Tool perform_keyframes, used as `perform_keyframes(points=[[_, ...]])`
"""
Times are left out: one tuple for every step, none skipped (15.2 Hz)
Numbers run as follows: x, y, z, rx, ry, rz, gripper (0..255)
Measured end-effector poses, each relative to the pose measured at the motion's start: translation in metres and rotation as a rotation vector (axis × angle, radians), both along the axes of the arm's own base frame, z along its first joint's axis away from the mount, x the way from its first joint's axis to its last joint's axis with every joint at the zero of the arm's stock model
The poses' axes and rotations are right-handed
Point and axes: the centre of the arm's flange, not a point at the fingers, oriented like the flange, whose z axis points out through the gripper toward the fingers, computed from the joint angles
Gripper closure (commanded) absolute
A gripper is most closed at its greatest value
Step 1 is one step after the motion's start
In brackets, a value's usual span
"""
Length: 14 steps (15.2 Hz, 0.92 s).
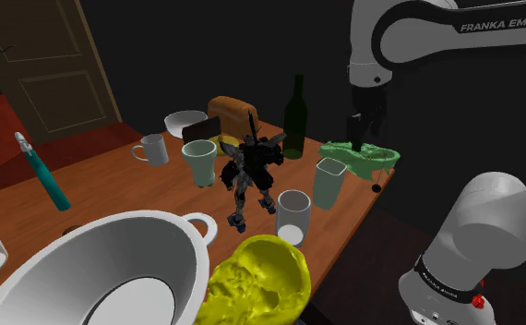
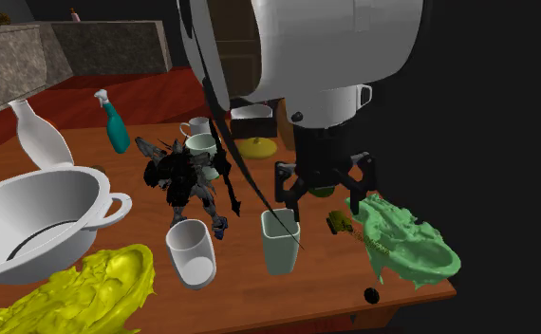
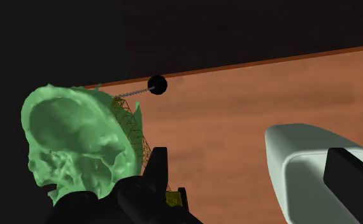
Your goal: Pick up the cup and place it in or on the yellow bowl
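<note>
Nearest in the shoulder view, the yellow bowl (image 1: 257,282) is seen at the front of the tabletop (image 1: 160,198), just beside a large white basin (image 1: 77,263). A little farther back a round white cup (image 1: 292,217) is set upright. Beyond it a pale square-sided cup (image 1: 328,182) is also set upright, mouth up. This second cup is judged to be the one meant, being the nearest to the gripper (image 2: 320,195).

Farther still, the gripper is held low over the tabletop between that pale cup and a green bowl (image 1: 392,155). The fingers are spread wide and nothing is gripped.

In the wrist view the pale cup is found at the finger away from the green bowl and is partly covered by it, not centred in the gap, where bare wood is seen. A sideways shift toward the cup, away from the green bowl, is therefore judged necessary before any descent. Its long axis is vertical, so a grasp across its walls from above is suggested.

To the left of these two cups a dark figure is placed, and behind all this, a dark bottle (image 1: 295,120).
</note>
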Motion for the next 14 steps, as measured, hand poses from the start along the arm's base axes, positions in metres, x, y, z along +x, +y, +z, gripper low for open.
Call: perform_keyframes(points=[[0.000, 0.000, 0.000, 0.000, 0.000, 0.000, 0], [0.002, 0.001, -0.004, 0.013, -0.004, 0.011, 0], [0.007, 0.002, -0.009, 0.032, -0.012, 0.027, 0], [0.013, 0.002, -0.015, 0.055, -0.020, 0.047, 0], [0.021, 0.003, -0.022, 0.079, -0.029, 0.068, 0], [0.028, 0.006, -0.029, 0.104, -0.040, 0.090, 0], [0.034, 0.008, -0.035, 0.130, -0.051, 0.112, 0], [0.038, 0.011, -0.041, 0.146, -0.059, 0.125, 0], [0.039, 0.012, -0.046, 0.154, -0.063, 0.132, 0], [0.040, 0.011, -0.052, 0.158, -0.065, 0.135, 0], [0.042, 0.012, -0.057, 0.160, -0.066, 0.137, 0], [0.043, 0.012, -0.062, 0.161, -0.066, 0.138, 0], [0.042, 0.010, -0.067, 0.162, -0.067, 0.138, 0], [0.042, 0.012, -0.073, 0.162, -0.067, 0.138, 0]])
